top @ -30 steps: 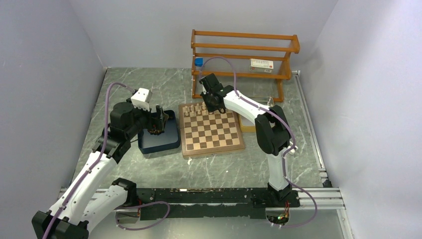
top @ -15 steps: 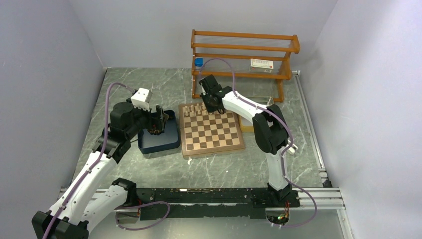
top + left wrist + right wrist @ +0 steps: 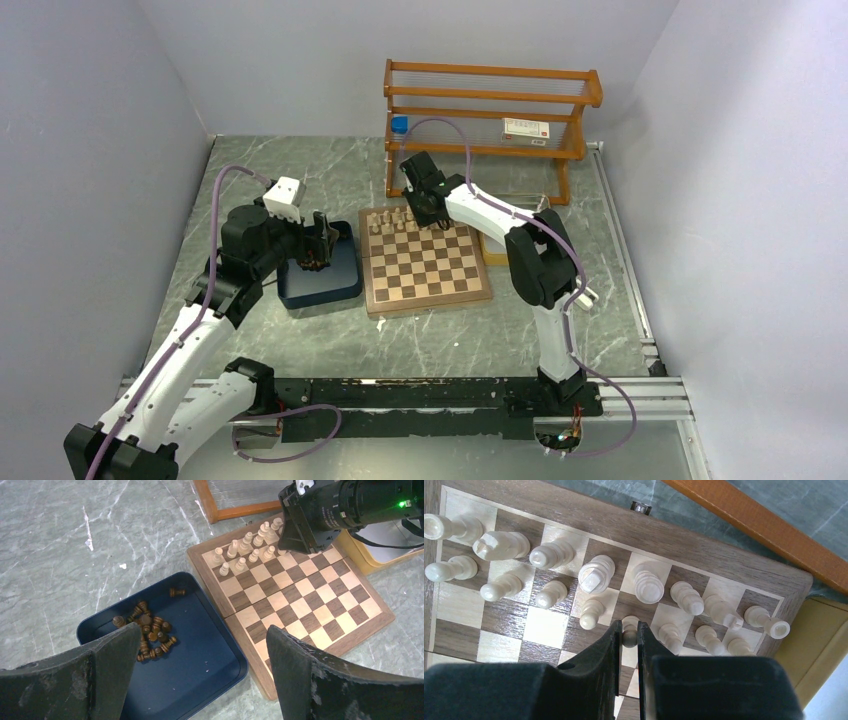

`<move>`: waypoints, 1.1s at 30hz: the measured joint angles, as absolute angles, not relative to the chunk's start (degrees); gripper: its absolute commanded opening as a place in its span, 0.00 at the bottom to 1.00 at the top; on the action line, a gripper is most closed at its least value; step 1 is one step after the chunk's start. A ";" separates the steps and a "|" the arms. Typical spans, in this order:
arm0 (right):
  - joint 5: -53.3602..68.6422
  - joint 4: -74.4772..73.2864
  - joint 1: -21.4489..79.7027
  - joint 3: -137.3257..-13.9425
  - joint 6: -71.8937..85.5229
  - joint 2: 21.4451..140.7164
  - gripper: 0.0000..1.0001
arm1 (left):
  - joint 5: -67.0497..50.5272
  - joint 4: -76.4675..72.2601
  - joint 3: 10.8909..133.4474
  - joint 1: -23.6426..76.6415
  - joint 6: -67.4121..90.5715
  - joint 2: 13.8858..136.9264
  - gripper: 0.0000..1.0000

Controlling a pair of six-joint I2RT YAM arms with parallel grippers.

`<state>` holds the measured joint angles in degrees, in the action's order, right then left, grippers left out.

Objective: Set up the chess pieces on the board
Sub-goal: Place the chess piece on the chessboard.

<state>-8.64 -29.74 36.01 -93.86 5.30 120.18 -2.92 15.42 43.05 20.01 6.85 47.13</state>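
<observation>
The left arm [image 3: 190, 345] is raised from its base at the near left and bent forward at the elbow, with the wrist tilted only slightly downward. The left end effector [image 3: 203, 630] is held aloft, its fingers [image 3: 100, 675] spread wide with nothing gripped between them. The right arm [image 3: 548, 300] is stood upright from its base, folded at the elbow and stretched toward the far left. The right end effector [image 3: 628, 627] is pointed downward, nearly closed, and a pale pawn [image 3: 629, 632] is pinched between its tips.
</observation>
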 measured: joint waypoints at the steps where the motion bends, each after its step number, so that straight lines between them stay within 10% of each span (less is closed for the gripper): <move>1: -8.69 -29.71 36.01 -93.89 5.30 120.25 0.16 | -2.94 15.42 43.05 20.01 6.85 47.13 1.00; 33: -9.82 -30.94 35.97 -96.55 5.39 121.78 0.26 | -2.94 15.44 43.03 20.01 6.83 47.07 1.00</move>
